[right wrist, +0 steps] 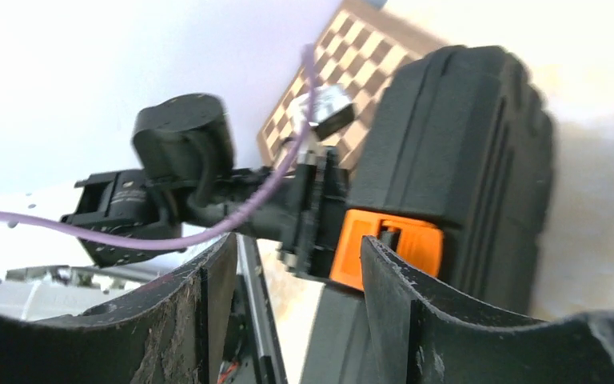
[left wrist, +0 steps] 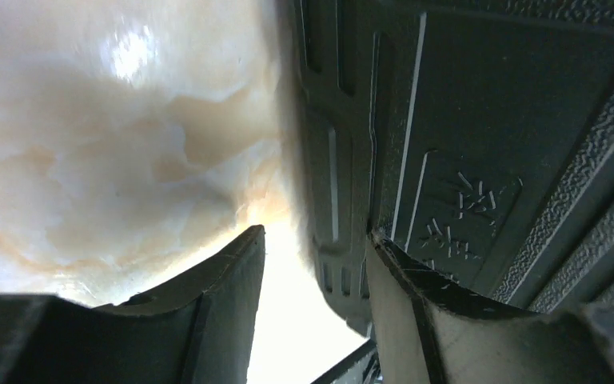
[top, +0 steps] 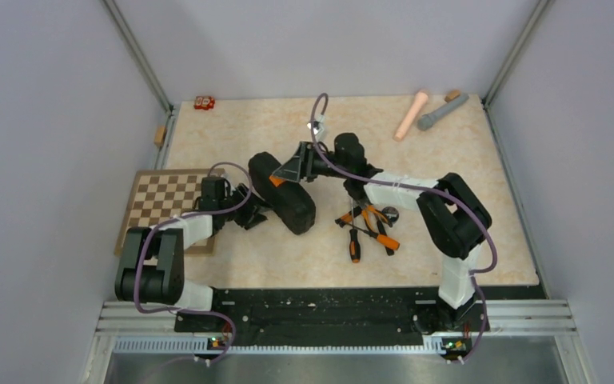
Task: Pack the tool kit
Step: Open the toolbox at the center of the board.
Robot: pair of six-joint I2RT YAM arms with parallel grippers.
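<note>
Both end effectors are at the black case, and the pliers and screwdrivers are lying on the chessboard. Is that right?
No. The top view shows the pliers and screwdrivers on the table, right of the black case, not on the chessboard. The rest is right.

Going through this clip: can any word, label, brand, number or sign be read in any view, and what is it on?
No text can be read in any view.
Raised marks moulded into the black case, left wrist view: they look like characters but are too blurred to read.
Small red item, top view: too small to tell whether it bears print.
</note>
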